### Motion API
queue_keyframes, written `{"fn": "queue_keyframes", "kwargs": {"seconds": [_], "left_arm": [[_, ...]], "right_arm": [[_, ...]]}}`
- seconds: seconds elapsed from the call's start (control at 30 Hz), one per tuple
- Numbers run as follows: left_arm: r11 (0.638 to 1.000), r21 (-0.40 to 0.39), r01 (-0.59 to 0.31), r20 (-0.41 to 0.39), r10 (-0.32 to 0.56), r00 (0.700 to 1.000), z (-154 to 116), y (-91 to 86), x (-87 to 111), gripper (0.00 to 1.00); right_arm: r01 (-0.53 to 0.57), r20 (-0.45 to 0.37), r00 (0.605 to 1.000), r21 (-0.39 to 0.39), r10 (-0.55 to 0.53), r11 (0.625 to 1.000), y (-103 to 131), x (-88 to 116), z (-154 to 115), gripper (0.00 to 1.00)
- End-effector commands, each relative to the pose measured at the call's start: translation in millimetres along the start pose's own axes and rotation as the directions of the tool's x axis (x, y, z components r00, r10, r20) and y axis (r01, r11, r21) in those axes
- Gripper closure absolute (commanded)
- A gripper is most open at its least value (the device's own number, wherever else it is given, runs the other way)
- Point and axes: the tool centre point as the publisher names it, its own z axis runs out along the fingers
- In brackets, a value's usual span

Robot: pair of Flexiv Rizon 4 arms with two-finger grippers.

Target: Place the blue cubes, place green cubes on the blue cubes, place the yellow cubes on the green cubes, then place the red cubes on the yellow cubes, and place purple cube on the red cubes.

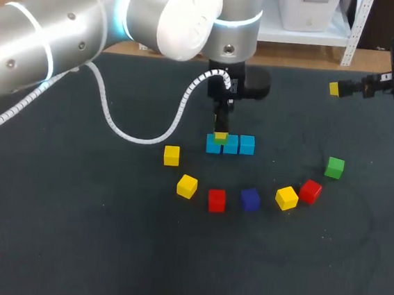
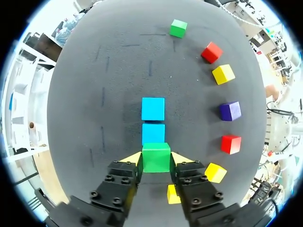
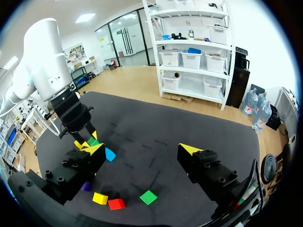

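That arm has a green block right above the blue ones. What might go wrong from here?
The left gripper holds the green cube over one end of the row of blue cubes. Released off-centre, it might land tilted or slide off. The blue cubes sit close together, so a bump could push the row crooked.
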Motion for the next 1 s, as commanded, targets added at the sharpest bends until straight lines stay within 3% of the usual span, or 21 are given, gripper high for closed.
{"fn": "queue_keyframes", "kwargs": {"seconds": [0.03,0.37,0.57,0.63,0.73,0.8,1.0], "left_arm": [[1.0,0.0,-0.003,0.004,0.003,1.0,-0.8,-0.9,2.4,0.6],[1.0,0.001,0.001,0.006,-0.001,1.0,-0.5,-0.1,0.5,0.58],[1.0,0.001,-0.004,0.003,0.004,1.0,-1.2,-0.9,-0.3,0.5],[1.0,0.001,-0.003,0.004,0.003,1.0,-1.2,-0.9,-0.4,0.3],[1.0,0.001,-0.002,0.005,0.002,1.0,-1.2,-1.0,-0.5,0.18],[1.0,0.0,0.002,0.006,-0.002,1.0,-1.3,-1.0,-0.7,0.0],[0.999,-0.023,0.043,0.047,-0.042,0.998,-13.0,-0.2,-1.7,0.0]], "right_arm": [[0.0,0.0,1.0,0.007,0.0,1.0,1.5,0.3,-0.9,0.0],[0.0,0.0,1.0,0.007,0.0,1.0,1.5,0.3,-0.9,0.0],[0.0,0.0,1.0,0.007,0.0,1.0,1.5,0.3,-0.9,0.0],[0.0,0.0,1.0,0.007,0.0,1.0,1.5,0.3,-0.9,0.0],[0.0,0.0,1.0,0.007,0.0,1.0,1.5,0.3,-0.9,0.0],[0.0,0.0,1.0,0.007,0.0,1.0,1.5,0.3,-0.9,0.0],[0.0,0.0,1.0,0.007,0.0,1.0,1.5,0.3,-0.9,0.0]]}}
